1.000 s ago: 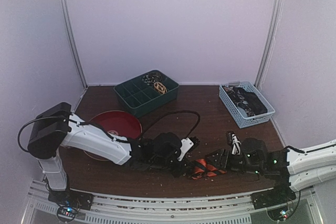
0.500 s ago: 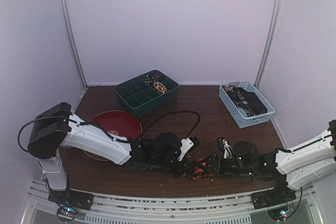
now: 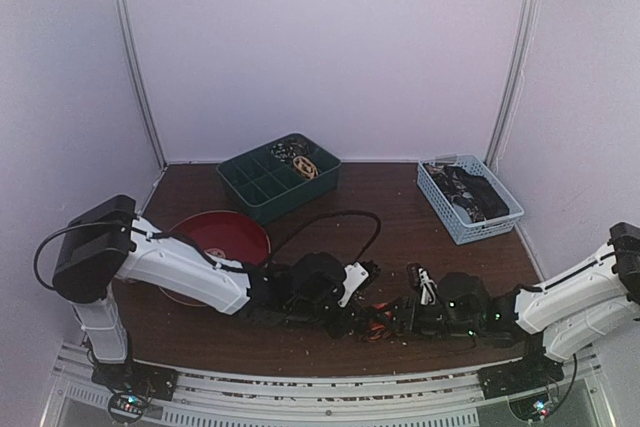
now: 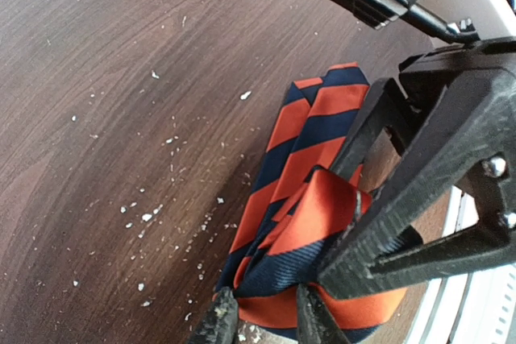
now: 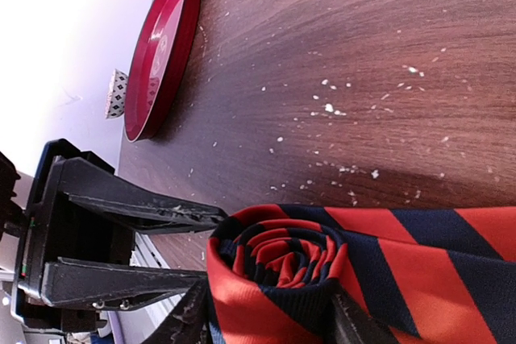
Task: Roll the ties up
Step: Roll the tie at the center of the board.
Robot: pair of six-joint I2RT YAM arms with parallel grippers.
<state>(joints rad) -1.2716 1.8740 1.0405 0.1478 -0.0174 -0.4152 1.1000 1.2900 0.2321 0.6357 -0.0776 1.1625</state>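
Orange-and-navy striped tie (image 5: 282,259) coiled near table (image 3: 400,207) front edge, bare wood beyond

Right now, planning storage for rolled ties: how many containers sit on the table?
3: green divided bin, back centre; blue basket, back right; red dish, left, partly covered by the left arm. More could hide under the arms.

Front jammed: tie (image 4: 322,118), red plate (image 3: 225,232); mid table (image 3: 400,192) free btwn green tray (image 3: 290,202), blue basket (image 3: 455,227).
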